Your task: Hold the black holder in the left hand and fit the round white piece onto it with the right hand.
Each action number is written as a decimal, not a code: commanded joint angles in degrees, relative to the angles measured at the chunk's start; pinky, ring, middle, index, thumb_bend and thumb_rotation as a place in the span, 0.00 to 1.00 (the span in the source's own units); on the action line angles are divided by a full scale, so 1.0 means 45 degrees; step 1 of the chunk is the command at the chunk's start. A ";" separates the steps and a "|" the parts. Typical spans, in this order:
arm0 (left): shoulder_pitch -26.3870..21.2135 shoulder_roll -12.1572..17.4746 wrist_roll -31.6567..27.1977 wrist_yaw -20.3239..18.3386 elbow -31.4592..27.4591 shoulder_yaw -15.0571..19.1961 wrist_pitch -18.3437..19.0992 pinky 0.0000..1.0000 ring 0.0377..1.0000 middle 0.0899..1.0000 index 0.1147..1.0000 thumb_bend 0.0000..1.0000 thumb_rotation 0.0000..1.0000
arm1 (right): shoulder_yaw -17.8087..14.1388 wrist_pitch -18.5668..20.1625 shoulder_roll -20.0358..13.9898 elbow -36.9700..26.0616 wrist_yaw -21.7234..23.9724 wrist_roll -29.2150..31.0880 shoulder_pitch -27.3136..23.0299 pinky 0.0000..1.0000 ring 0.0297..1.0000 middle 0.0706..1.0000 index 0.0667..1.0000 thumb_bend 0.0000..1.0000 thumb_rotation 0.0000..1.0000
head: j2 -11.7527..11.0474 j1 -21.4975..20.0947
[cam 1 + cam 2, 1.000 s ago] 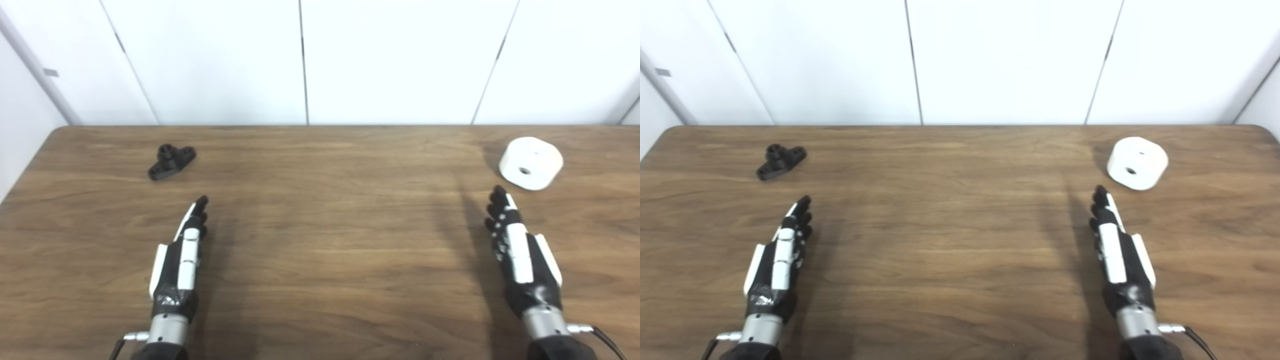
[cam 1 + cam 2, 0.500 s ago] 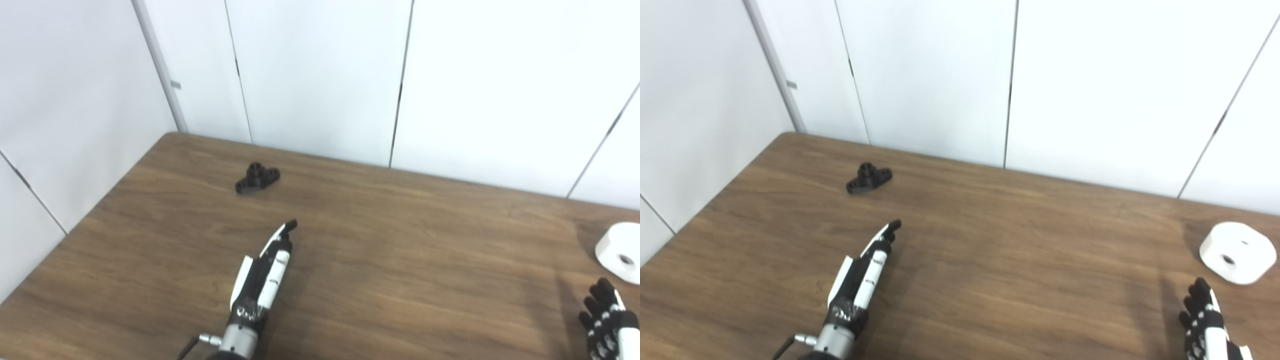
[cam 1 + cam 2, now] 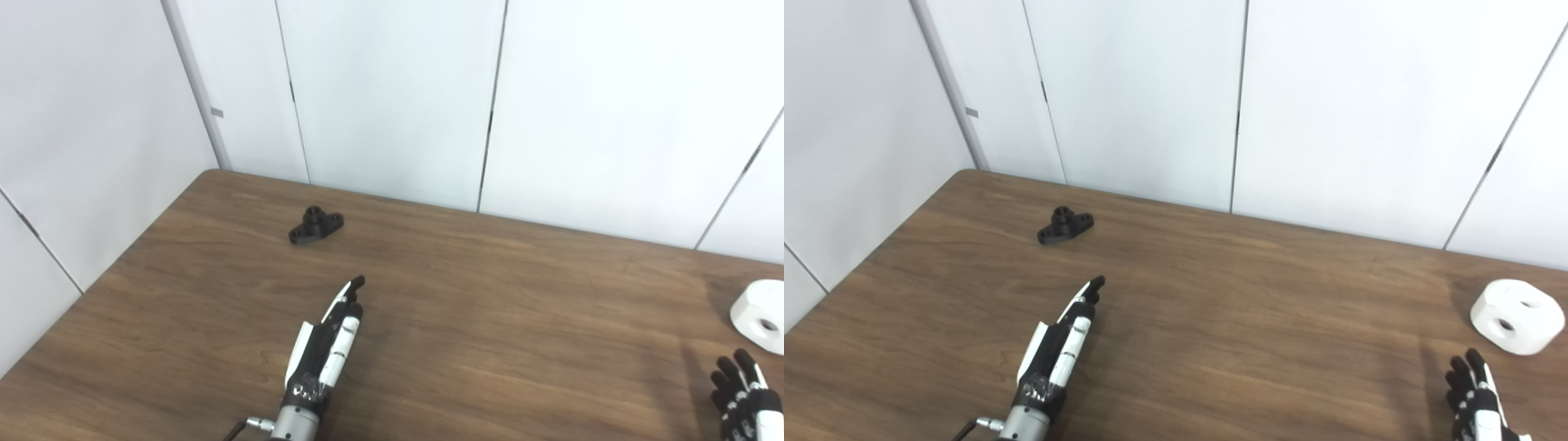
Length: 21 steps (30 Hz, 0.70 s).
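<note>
head pair, side by side | angled down-left | share table

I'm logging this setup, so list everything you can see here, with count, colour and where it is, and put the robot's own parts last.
Holder: one, black, far left part of the table, lying alone.
Round piece: one, white, holes in its top and side, right edge of the table.
Table: one, brown wood grain, fills the lower half of the view.
Wall panels: white, with dark seams, behind and to the left of the table.
Left hand: one, black and white, open, fingers straight, pointing toward the holder but well short of it.
Right hand: one, black and white, open, bottom right corner, just short of the round piece.
</note>
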 commanded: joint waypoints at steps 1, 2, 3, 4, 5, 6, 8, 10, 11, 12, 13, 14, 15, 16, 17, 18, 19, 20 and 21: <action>0.0383 -0.0113 0.0362 0.0089 -0.0348 -0.0146 0.0126 1.00 1.00 0.99 0.95 0.52 0.84 | -0.0008 -0.0358 -0.0059 -0.0438 -0.0027 -0.0032 -0.0013 1.00 0.97 0.96 0.98 0.55 1.00 | 0.0047 -0.0068; 0.0413 -0.0128 0.0562 0.0153 -0.0427 -0.0148 0.0187 1.00 1.00 0.99 0.95 0.52 0.82 | 0.0002 -0.0349 -0.0073 -0.0456 -0.0010 -0.0040 0.0001 1.00 0.97 0.96 0.98 0.55 1.00 | 0.0056 -0.0120; 0.0435 -0.0158 0.0805 0.0254 -0.0515 -0.0137 0.0257 1.00 1.00 0.99 0.95 0.52 0.78 | 0.0006 -0.0417 -0.0084 -0.0432 0.0015 -0.0030 0.0006 1.00 0.97 0.97 0.98 0.56 1.00 | 0.0078 -0.0173; 0.0446 -0.0190 0.1089 0.0376 -0.0614 -0.0121 0.0332 0.97 0.99 0.98 0.95 0.53 0.72 | 0.0023 -0.0436 -0.0133 -0.0409 0.0100 0.0042 0.0008 1.00 0.97 0.97 0.99 0.55 1.00 | 0.0087 -0.0204; 0.0451 -0.0214 0.1291 0.0465 -0.0684 -0.0111 0.0391 0.96 0.98 0.98 0.94 0.55 0.66 | 0.0035 -0.0447 -0.0168 -0.0392 0.0163 0.0094 0.0007 1.00 0.99 0.99 0.99 0.56 1.00 | 0.0087 -0.0204; 0.0430 -0.0237 0.1440 0.0574 -0.0796 -0.0058 0.0428 0.96 0.98 0.98 0.94 0.56 0.62 | 0.0041 -0.0413 -0.0213 -0.0381 0.0241 0.0181 0.0003 1.00 1.00 0.99 1.00 0.56 1.00 | 0.0080 -0.0392; 0.0352 -0.0189 0.1795 0.0732 -0.1072 0.0034 0.0622 0.99 1.00 0.98 0.93 0.63 0.51 | 0.0036 -0.0399 -0.0255 -0.0343 0.0336 0.0301 -0.0007 1.00 1.00 1.00 1.00 0.57 1.00 | 0.0055 -0.0560; 0.0166 0.0040 0.2486 0.0753 -0.1497 0.0123 0.1173 1.00 1.00 0.99 0.93 0.72 0.44 | 0.0021 -0.0504 -0.0276 -0.0254 0.0418 0.0390 -0.0026 1.00 1.00 1.00 1.00 0.56 1.00 | 0.0075 -0.0612; 0.0037 0.0222 0.2945 0.0677 -0.1753 0.0142 0.1592 1.00 1.00 1.00 0.93 0.76 0.42 | 0.0012 -0.0554 -0.0287 -0.0208 0.0449 0.0423 -0.0040 1.00 1.00 1.00 1.00 0.56 1.00 | 0.0075 -0.0612; -0.0097 0.0410 0.3378 0.0573 -0.1961 0.0161 0.1982 1.00 1.00 1.00 0.93 0.81 0.41 | 0.0012 -0.0554 -0.0297 -0.0170 0.0459 0.0416 -0.0054 1.00 1.00 1.00 1.00 0.55 1.00 | 0.0059 -0.0718; -0.0215 0.0574 0.3785 0.0472 -0.2135 0.0171 0.2302 1.00 1.00 1.00 0.94 0.83 0.41 | 0.0014 -0.0534 -0.0310 -0.0151 0.0458 0.0393 -0.0065 1.00 1.00 1.00 1.00 0.55 1.00 | 0.0059 -0.0718; -0.0337 0.0745 0.4205 0.0381 -0.2291 0.0173 0.2565 1.00 1.00 1.00 0.94 0.84 0.42 | 0.0013 -0.0537 -0.0321 -0.0132 0.0449 0.0364 -0.0079 1.00 1.00 1.00 1.00 0.55 1.00 | 0.0059 -0.0718; -0.0513 0.0947 0.4529 0.0277 -0.2451 0.0219 0.2814 1.00 1.00 1.00 0.93 0.85 0.42 | 0.0000 -0.0544 -0.0308 -0.0136 0.0425 0.0360 -0.0100 1.00 1.00 1.00 1.00 0.55 1.00 | 0.0059 -0.0718; -0.0706 0.1140 0.4767 0.0215 -0.2538 0.0289 0.3009 1.00 1.00 0.99 0.93 0.86 0.40 | -0.0002 -0.0532 -0.0298 -0.0136 0.0399 0.0341 -0.0122 1.00 1.00 1.00 1.00 0.54 1.00 | 0.0060 -0.0765; -0.0899 0.1334 0.4966 0.0162 -0.2596 0.0352 0.3198 1.00 1.00 0.99 0.92 0.87 0.39 | 0.0000 -0.0513 -0.0296 -0.0135 0.0373 0.0314 -0.0137 1.00 1.00 1.00 1.00 0.54 1.00 | 0.0060 -0.0765; -0.1064 0.1488 0.5093 0.0122 -0.2636 0.0404 0.3363 1.00 1.00 0.98 0.92 0.88 0.39 | 0.0009 -0.0499 -0.0307 -0.0135 0.0360 0.0284 -0.0145 1.00 1.00 1.00 1.00 0.54 1.00 | 0.0060 -0.0765; -0.1242 0.1639 0.5210 0.0073 -0.2674 0.0470 0.3556 1.00 1.00 0.98 0.91 0.88 0.38 | 0.0012 -0.0540 -0.0318 -0.0114 0.0358 0.0272 -0.0152 1.00 1.00 1.00 1.00 0.54 1.00 | 0.0060 -0.0765; -0.1352 0.1733 0.5279 0.0033 -0.2693 0.0515 0.3684 1.00 1.00 0.98 0.91 0.89 0.38 | 0.0019 -0.0584 -0.0319 -0.0089 0.0356 0.0265 -0.0158 1.00 1.00 1.00 1.00 0.53 1.00 | 0.0073 -0.0728; -0.1565 0.1922 0.5319 -0.0003 -0.2655 0.0627 0.3806 1.00 1.00 0.99 0.91 0.90 0.38 | 0.0026 -0.0616 -0.0306 -0.0074 0.0338 0.0243 -0.0166 1.00 1.00 1.00 1.00 0.52 1.00 | 0.0068 -0.0718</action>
